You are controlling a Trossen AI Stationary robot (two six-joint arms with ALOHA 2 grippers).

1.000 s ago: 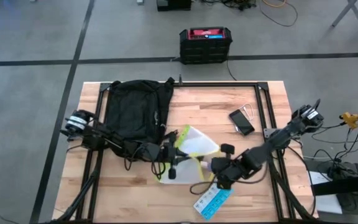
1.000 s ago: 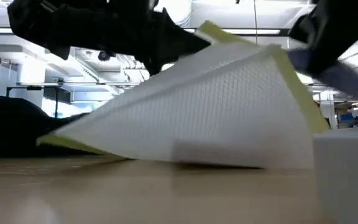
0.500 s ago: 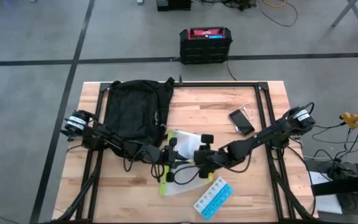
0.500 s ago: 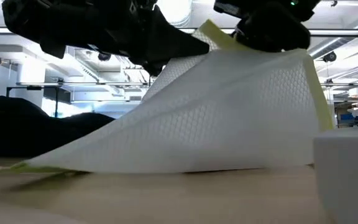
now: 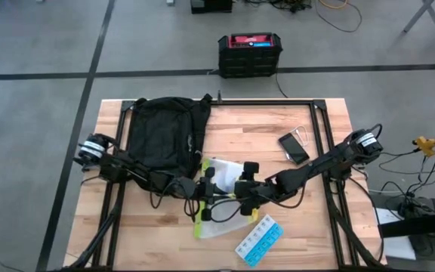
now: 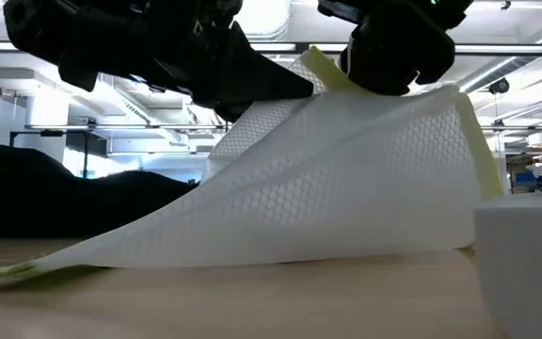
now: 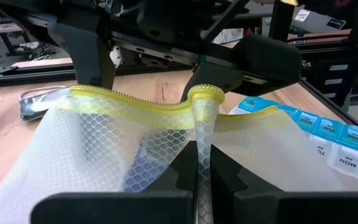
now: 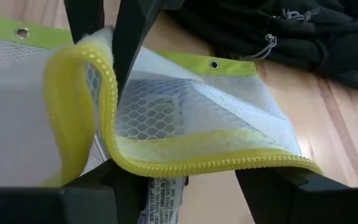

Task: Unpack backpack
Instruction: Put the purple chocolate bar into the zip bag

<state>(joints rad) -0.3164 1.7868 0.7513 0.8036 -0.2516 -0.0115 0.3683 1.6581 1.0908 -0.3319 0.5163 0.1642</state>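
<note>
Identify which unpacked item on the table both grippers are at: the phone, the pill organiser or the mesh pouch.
The mesh pouch: white with yellow trim, it is pinched by the left gripper, with the right gripper at its edge. The phone and pill organiser lie untouched.

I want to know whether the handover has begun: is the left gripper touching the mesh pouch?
Touching. The left wrist view shows the left gripper pinching the mesh pouch's yellow zipper edge.

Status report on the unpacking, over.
Left tool shut on the mesh pouch's yellow zip edge; right tool at the same edge, grip unclear. Backpack flat at the table's far left. Pill organizer lies near the front edge.
</note>
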